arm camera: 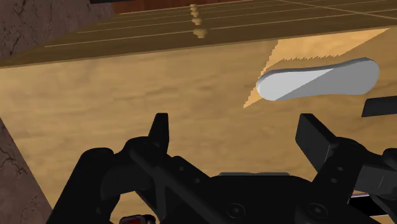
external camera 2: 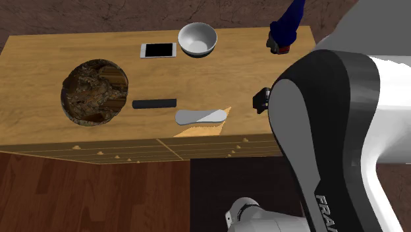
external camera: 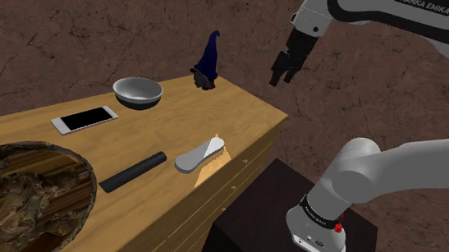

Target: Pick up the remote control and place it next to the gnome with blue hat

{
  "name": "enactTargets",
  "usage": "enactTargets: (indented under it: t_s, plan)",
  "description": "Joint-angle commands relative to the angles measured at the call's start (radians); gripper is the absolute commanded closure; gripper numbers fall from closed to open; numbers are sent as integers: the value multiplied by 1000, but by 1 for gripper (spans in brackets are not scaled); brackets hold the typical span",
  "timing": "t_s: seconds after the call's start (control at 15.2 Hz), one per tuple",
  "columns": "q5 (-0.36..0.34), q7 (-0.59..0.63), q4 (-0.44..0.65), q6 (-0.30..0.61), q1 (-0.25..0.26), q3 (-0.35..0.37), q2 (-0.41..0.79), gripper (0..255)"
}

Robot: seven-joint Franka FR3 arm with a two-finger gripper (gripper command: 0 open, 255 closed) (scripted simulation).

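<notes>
The remote control is a slim black bar lying flat on the wooden table, close to its front edge. The gnome with the dark blue pointed hat stands upright at the table's far corner. My black gripper hangs open in the air, well above the table end near the gnome. Nothing is between its fingers. The remote lies far from it, beyond a grey object.
A grey object with rounded ends lies between remote and gripper. A grey bowl and a white phone sit at the back. A large round brown vessel stands beyond the remote.
</notes>
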Motion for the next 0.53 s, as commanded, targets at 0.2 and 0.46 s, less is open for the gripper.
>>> enactTargets:
  t_s: [0.2, 0.46]
  plan:
    - [54, 192, -89, 55, -32, 84, -31, 0]
    - [137, 449, -176, 137, -67, 205, -36, 0]
